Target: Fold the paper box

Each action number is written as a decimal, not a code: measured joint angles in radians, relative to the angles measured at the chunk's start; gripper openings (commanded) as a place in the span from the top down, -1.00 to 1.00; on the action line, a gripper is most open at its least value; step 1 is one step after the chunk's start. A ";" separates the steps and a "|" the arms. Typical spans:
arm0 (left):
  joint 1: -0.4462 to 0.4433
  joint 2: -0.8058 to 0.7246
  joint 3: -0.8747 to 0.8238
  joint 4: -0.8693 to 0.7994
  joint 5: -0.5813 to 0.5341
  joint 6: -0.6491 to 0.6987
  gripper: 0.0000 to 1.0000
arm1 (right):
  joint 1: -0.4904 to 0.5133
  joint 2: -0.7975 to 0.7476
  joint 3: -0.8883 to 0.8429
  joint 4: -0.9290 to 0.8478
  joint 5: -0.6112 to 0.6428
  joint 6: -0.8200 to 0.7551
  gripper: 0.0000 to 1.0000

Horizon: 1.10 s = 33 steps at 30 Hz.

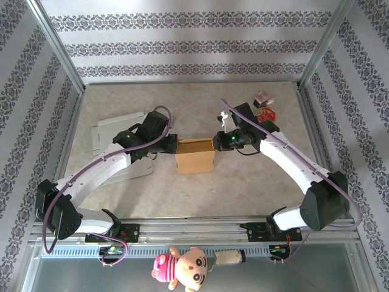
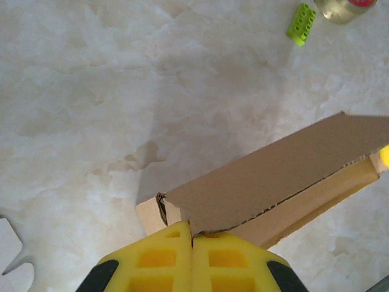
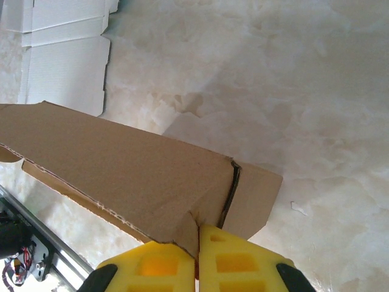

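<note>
The paper box [image 1: 194, 156] is brown cardboard, half folded, held above the middle of the table between both arms. My left gripper [image 1: 169, 145] is shut on the box's left end; in the left wrist view its yellow fingers [image 2: 164, 258] pinch the edge of a cardboard wall [image 2: 279, 170]. My right gripper [image 1: 217, 143] is shut on the right end; in the right wrist view its yellow fingers [image 3: 237, 258] clamp the corner of a cardboard panel [image 3: 121, 170].
A flat white cardboard sheet [image 1: 115, 131] lies at the left, also in the right wrist view [image 3: 61, 55]. Small objects [image 1: 264, 106] sit at the back right; a green brick [image 2: 302, 23] lies on the table. A plush toy [image 1: 182, 267] lies below the front rail.
</note>
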 measured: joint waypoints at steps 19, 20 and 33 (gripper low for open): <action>0.032 0.000 -0.022 0.045 0.038 -0.097 0.98 | 0.013 0.000 0.000 0.000 0.010 0.000 0.85; 0.032 -0.001 -0.026 0.045 0.033 -0.090 0.98 | 0.017 0.000 0.000 0.000 0.010 0.000 0.85; 0.031 -0.031 -0.110 0.142 0.009 -0.064 0.98 | 0.032 -0.002 -0.011 0.009 0.025 -0.002 0.80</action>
